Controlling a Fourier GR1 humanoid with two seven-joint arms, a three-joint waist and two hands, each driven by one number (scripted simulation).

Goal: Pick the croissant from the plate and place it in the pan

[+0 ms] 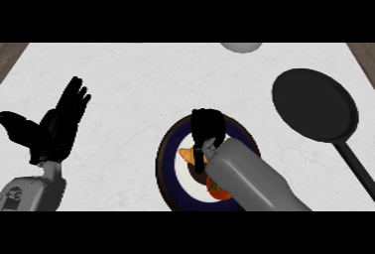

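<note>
Two hands listed. Right hand (pixel 206 125): over the plate (pixel 167 149), fingers (pixel 199 130) curled down on the croissant (pixel 188 154), which lies on the plate, mostly hidden. Left hand (pixel 55 126): resting at left, fingers straight, released. Pan (pixel 315 104): on the table (pixel 147 79), well apart to the right. Risk: with so little pastry caught, I judge it may slip during the carry.
</note>
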